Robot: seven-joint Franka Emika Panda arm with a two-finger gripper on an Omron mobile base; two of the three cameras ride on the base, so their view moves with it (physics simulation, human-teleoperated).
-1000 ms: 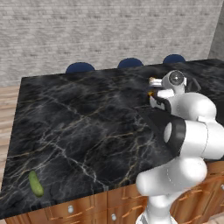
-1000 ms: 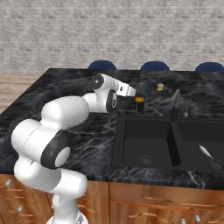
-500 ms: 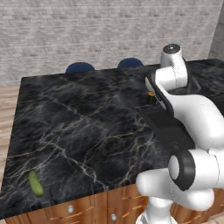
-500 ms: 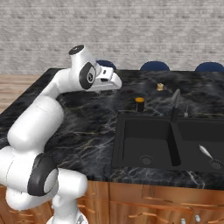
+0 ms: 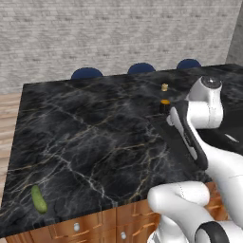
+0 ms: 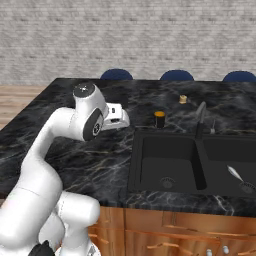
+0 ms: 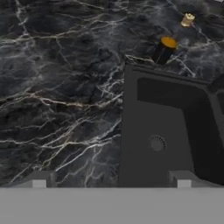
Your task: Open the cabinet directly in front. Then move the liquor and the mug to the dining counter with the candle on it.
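Gripper [image 7: 111,179] hangs released above the dining counter [image 5: 85,137], w/ nothing between its two tips, which we see spread wide at the bottom of the hand view. In the right base view we find the hand [image 6: 116,116] just off the left rim of the sink [image 6: 192,160], clear of the slab.

We see the mug [image 6: 159,119] upright on the dining counter, just beyond the sink's back left corner, well apart from the tips; orange inside shows at its top. Same mug [image 7: 164,50] in the hand view sits past the corner of the basin, and in the left base view [image 5: 164,105] it peeks out just beside the arm's upper link.

Beyond the mug, nearer the far edge w/ the stools [image 6: 176,75], we see a small yellowish candle [image 6: 183,99], also at [image 5: 164,87] and [image 7: 187,19]. Faucet [image 6: 200,120] stands at the sink's back rim.

Near the front left corner of the dining counter, a green cucumber [image 5: 38,198] lies flat, approx. along the left edge. Wooden drawers [image 5: 95,228] w/ small knobs run below the front edge. Grey brick wall [image 5: 118,33] stands behind.
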